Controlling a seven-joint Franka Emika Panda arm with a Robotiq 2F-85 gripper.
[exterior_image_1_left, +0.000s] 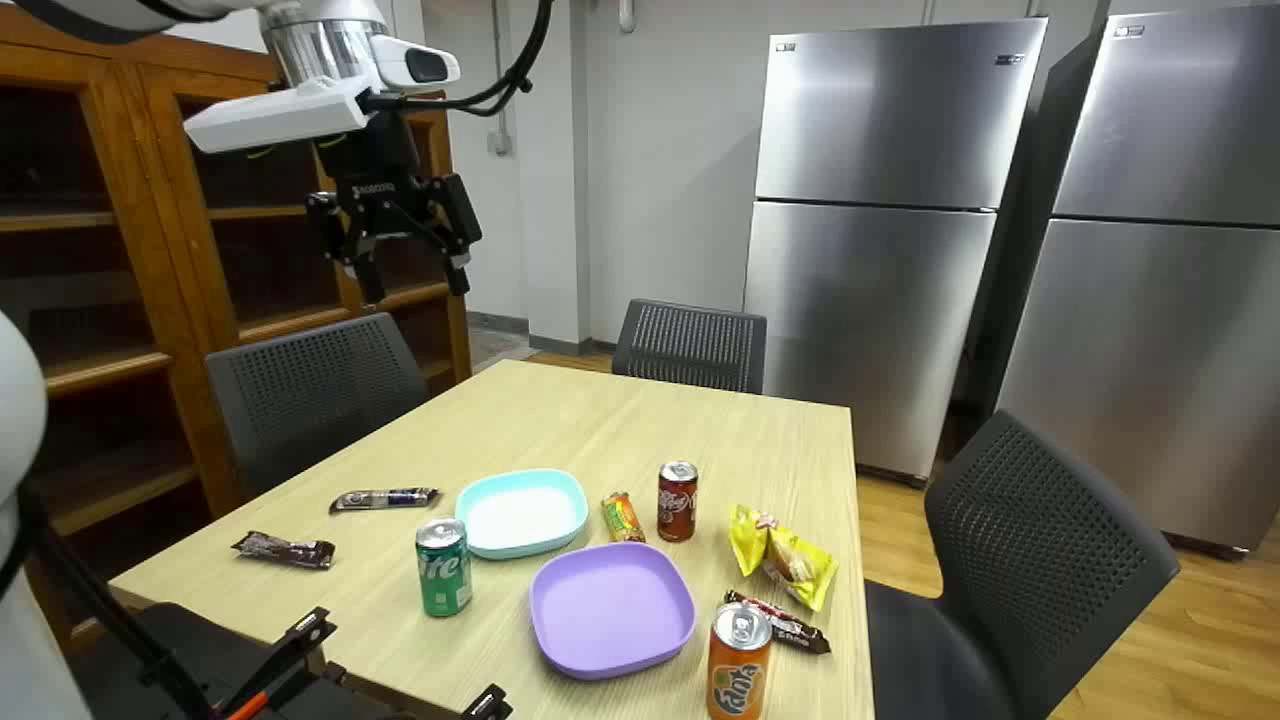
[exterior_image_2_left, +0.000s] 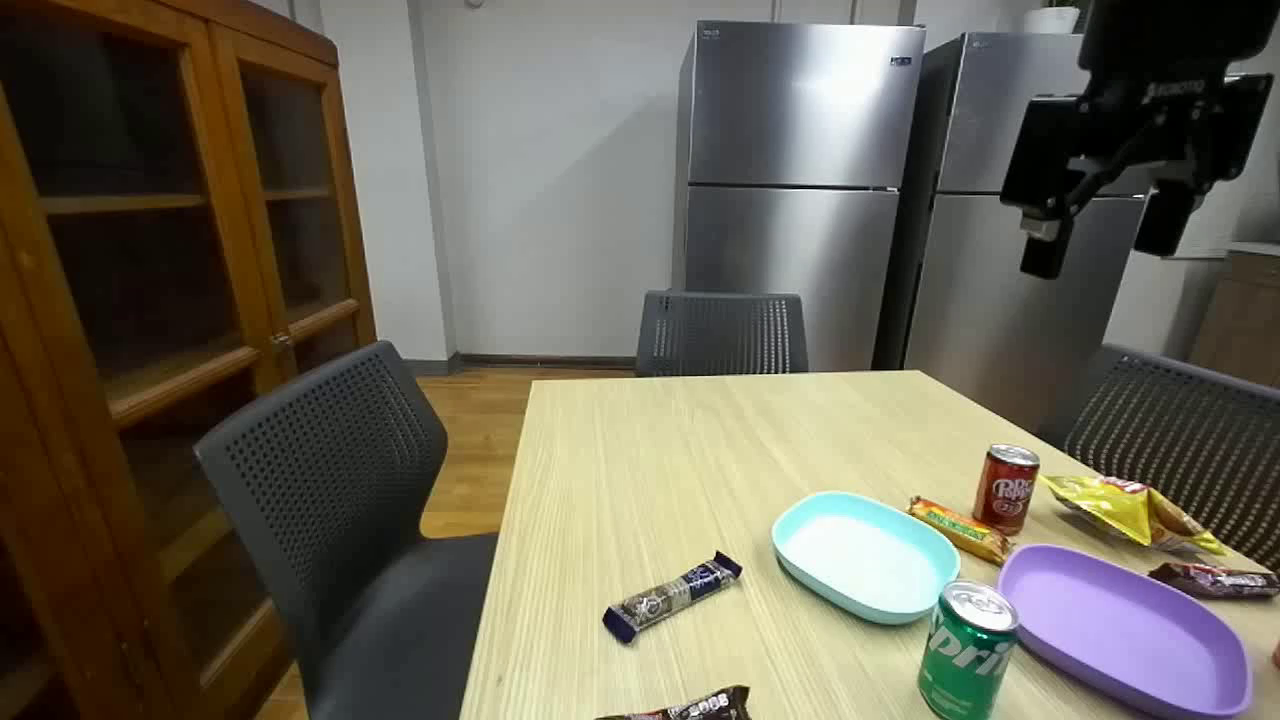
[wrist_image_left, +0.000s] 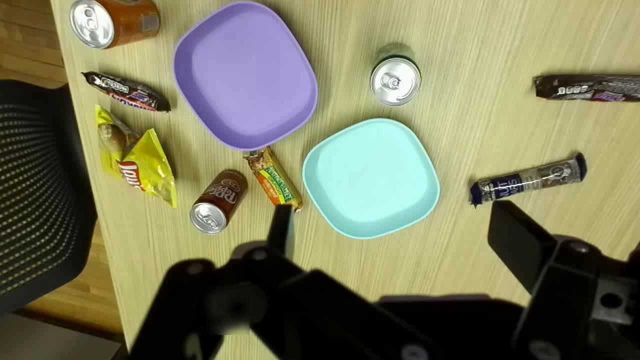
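My gripper (exterior_image_1_left: 415, 284) is open and empty, held high above the table; it also shows in an exterior view (exterior_image_2_left: 1104, 248) and in the wrist view (wrist_image_left: 397, 227). It touches nothing. A teal plate (wrist_image_left: 371, 178) lies below, bare, beside a purple plate (wrist_image_left: 245, 75), also bare. A green Sprite can (exterior_image_1_left: 443, 567) stands by both plates. A granola bar (wrist_image_left: 275, 178) in an orange and green wrapper and a Dr Pepper can (wrist_image_left: 218, 202) are near them. A blue nut bar (wrist_image_left: 528, 180) and a brown bar (wrist_image_left: 590, 88) lie apart on the other side.
The wooden table (exterior_image_1_left: 650, 410) also carries a yellow chip bag (exterior_image_1_left: 783, 557), a Snickers bar (exterior_image_1_left: 780, 622) and an orange Fanta can (exterior_image_1_left: 738, 665) near its edge. Dark chairs (exterior_image_1_left: 1040, 540) surround it. A wooden cabinet (exterior_image_2_left: 230, 300) and steel refrigerators (exterior_image_2_left: 790, 240) stand beyond.
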